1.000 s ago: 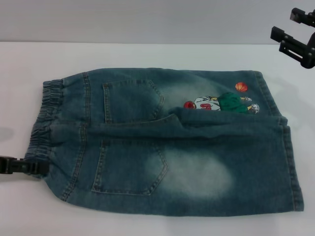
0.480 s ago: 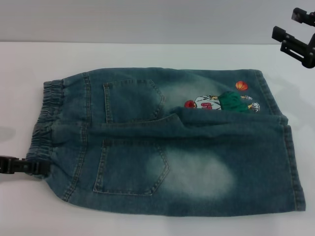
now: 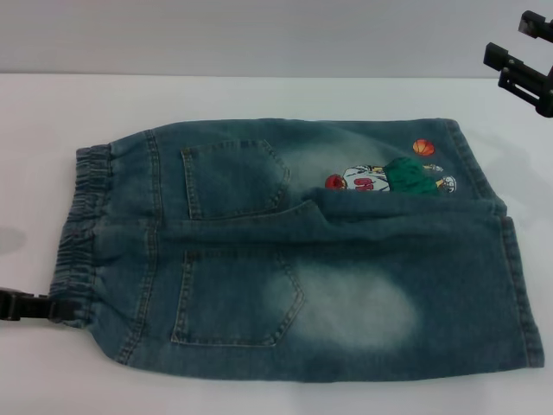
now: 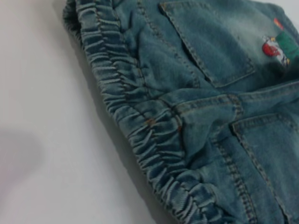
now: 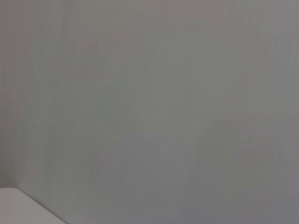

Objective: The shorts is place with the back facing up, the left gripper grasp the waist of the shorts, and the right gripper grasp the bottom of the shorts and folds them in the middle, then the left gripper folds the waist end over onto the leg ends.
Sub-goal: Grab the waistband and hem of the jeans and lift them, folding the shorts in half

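I am seeing the left gripper (image 3: 52, 309) lying at the near corner of the elastic waist, jaws closing on it. The shorts (image 3: 302, 251) are lying on the bench (image 3: 259, 95), not yet folded, long axis left to right. The right gripper (image 3: 527, 65) is hanging clear, jaws unreadable; since the earlier frame it has barely moved, and the denim is lying almost where it was.

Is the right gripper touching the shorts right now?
Apart. In the head view the right gripper hangs up near the far right corner, with bare white table showing between it and the shorts.
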